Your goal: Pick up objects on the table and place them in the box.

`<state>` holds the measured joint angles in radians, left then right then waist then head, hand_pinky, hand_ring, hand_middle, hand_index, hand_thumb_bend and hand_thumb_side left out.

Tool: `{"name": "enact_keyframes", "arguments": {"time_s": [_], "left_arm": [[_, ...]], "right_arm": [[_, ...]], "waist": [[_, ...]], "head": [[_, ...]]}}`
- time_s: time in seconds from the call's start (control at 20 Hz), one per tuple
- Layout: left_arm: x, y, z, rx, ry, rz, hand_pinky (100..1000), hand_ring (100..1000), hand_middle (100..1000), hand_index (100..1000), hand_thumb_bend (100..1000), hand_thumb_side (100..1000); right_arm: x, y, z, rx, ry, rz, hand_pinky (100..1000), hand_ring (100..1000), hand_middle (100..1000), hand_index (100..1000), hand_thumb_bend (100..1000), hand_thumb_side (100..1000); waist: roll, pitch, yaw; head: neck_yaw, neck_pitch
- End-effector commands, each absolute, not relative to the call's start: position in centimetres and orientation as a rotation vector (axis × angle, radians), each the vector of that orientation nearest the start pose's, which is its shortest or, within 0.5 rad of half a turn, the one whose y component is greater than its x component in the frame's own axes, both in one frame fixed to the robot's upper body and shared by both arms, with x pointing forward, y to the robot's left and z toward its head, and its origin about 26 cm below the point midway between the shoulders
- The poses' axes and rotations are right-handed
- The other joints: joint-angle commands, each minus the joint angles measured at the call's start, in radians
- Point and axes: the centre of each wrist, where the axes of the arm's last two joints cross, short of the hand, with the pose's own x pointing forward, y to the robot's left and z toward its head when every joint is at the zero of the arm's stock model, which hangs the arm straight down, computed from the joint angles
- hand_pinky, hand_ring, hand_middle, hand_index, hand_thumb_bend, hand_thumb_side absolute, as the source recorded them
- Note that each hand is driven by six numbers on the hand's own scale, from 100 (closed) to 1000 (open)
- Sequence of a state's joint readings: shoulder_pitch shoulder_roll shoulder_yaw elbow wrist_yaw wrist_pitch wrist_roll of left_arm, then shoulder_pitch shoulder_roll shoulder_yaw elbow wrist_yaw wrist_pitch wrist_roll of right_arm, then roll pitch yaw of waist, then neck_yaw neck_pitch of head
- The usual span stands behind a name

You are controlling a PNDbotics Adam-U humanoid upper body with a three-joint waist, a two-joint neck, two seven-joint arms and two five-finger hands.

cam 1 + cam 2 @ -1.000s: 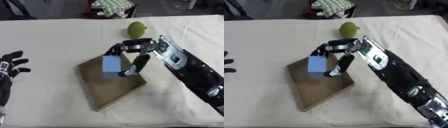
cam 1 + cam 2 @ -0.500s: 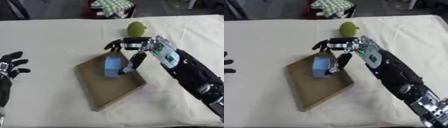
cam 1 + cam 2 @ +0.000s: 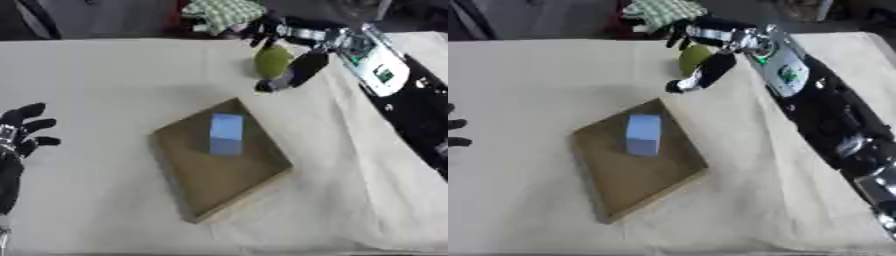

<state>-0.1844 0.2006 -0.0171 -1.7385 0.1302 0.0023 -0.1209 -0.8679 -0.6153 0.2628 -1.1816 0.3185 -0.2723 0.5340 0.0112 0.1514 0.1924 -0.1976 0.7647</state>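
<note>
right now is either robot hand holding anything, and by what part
Nothing is held. The right robot hand is open above the green fruit, not yet closed on it; the left robot hand rests open and idle.

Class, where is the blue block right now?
The blue block sits inside the shallow brown box at table centre, toward its far end, nearer than the green fruit.

— What does everything stand on?
— A counter [image 3: 96,75] under a pale cream cloth [image 3: 527,210] that lies in soft folds near the front edge.
— And past its far edge?
— A dark, dim strip of room. A green-and-white checked cloth [image 3: 223,11] lies bunched there, and a thin dark bar [image 3: 37,17] slants at the far left corner. The rest is too blurred to tell.
— The light?
— Even, with soft shadows.
</note>
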Motion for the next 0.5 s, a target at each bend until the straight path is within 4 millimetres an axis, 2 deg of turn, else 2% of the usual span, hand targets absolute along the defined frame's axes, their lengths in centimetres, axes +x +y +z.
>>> {"name": "enact_keyframes", "arguments": {"time_s": [0.05,0.3,0.5], "left_arm": [[31.6,25.9,9.9,-0.115,-1.912,-0.281,615,747,795,735,100,729],[31.8,25.1,10.2,-0.155,-1.918,-0.306,615,747,795,735,100,728],[31.9,24.8,10.4,-0.174,-1.921,-0.319,615,747,794,735,100,728]], "right_arm": [[45.5,-32.8,24.7,-0.560,-1.661,1.403,794,863,917,982,458,350],[47.1,-35.5,22.8,-0.662,-1.593,1.240,786,858,908,979,466,343],[47.8,-36.5,20.6,-0.704,-1.520,1.182,789,860,909,978,464,336]], "waist": [[0.006,-0.018,0.013],[0.012,-0.011,0.063],[0.014,-0.004,0.097]], "head": [[-0.021,-0.005],[-0.073,-0.020],[-0.110,-0.031]]}}
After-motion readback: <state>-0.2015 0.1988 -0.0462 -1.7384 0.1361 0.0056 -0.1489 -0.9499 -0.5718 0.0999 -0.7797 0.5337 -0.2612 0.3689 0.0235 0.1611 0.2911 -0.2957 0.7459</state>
